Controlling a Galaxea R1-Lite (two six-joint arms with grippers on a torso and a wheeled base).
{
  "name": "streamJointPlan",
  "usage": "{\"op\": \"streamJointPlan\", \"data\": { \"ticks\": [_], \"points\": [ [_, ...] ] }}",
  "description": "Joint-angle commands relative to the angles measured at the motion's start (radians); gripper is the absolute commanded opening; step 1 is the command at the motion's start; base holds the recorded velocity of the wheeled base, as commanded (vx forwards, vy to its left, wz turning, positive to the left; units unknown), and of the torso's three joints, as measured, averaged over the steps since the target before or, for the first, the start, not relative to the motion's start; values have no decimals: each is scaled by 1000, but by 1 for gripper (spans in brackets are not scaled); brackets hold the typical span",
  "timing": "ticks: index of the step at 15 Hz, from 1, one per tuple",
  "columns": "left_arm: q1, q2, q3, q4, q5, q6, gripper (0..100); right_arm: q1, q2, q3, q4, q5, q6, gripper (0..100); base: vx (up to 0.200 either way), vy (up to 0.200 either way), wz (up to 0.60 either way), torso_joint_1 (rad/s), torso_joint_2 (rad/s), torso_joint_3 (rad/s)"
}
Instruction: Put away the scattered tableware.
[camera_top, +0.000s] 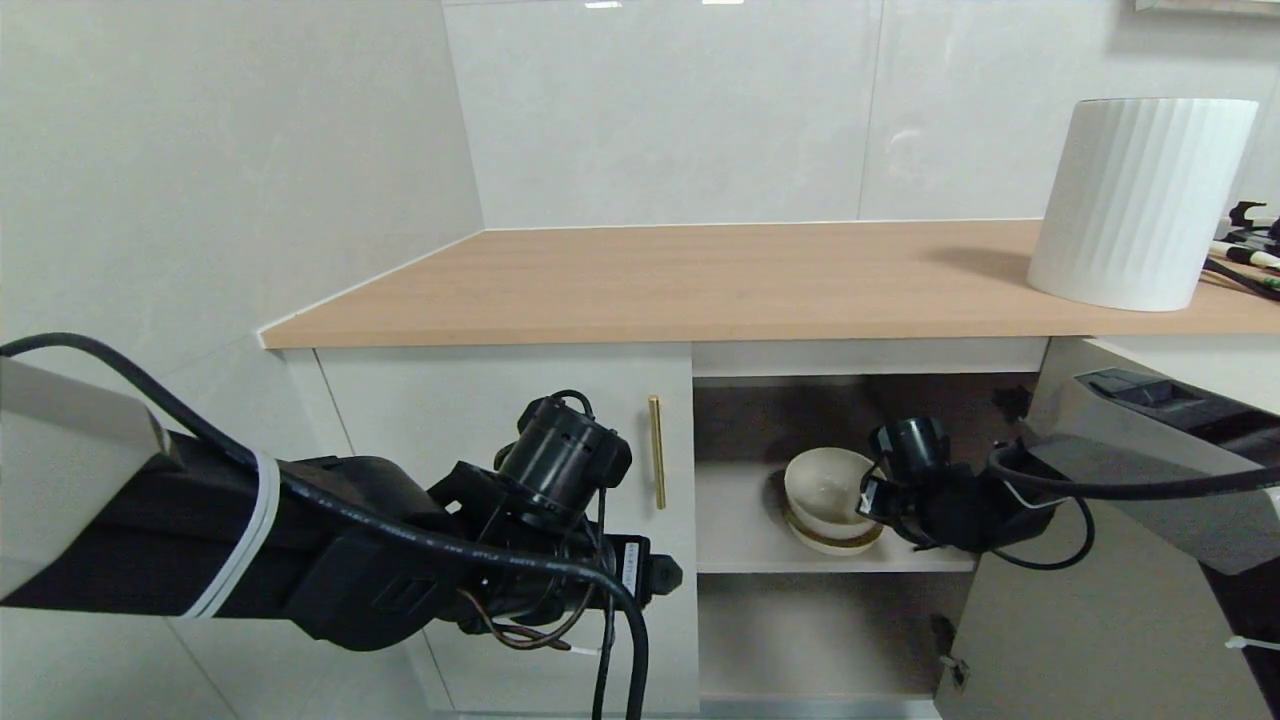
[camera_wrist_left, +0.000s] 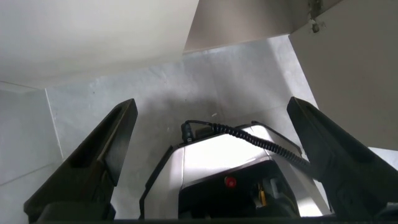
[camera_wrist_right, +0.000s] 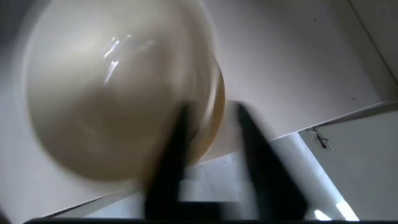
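Jaws of right gripper (camera_wrist_right: 211, 115) astride bowl (camera_wrist_right: 118, 93) rim, opening. Bowl tilted, over shelf (camera_top: 735, 535), leaning on gold-rimmed dish (camera_top: 832, 541). Likely best: part jaws clear of rim, then back straight out off shelf, no dragging rim. Left gripper (camera_wrist_left: 211, 109) jaws wide, empty, well left of shelf.

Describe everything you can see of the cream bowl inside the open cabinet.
The cream bowl is round, smooth and glossy, perhaps ceramic or plastic, and looks empty. It sits tilted on the cabinet shelf, resting on a second dish with an olive-gold rim. The right gripper is at the bowl's rim on the robot's right side. Whether it grips the bowl is unclear.
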Motion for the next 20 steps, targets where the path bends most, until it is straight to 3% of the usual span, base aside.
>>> {"op": "streamJointPlan", "data": {
  "ticks": [1,7,11,14,17,20],
  "points": [
    [1,0,0,0,0,-1,100,1,-2,1,2,1,0,100,0,0,0,0,0,0],
    [8,-14,0,-3,2,-2,100,9,-27,19,5,1,1,100,0,0,0,0,0,0],
    [61,-218,17,6,-6,2,100,78,-305,246,55,45,-43,100,0,0,0,0,0,0],
    [114,-419,25,32,-70,7,100,146,-607,409,164,139,-103,100,0,0,0,0,0,0],
    [111,-589,69,97,-95,9,100,219,-866,421,430,168,-129,100,0,0,0,0,0,0],
    [119,-706,152,95,-100,13,100,256,-1009,441,548,168,-128,100,0,0,0,0,0,0]
  ]
}}
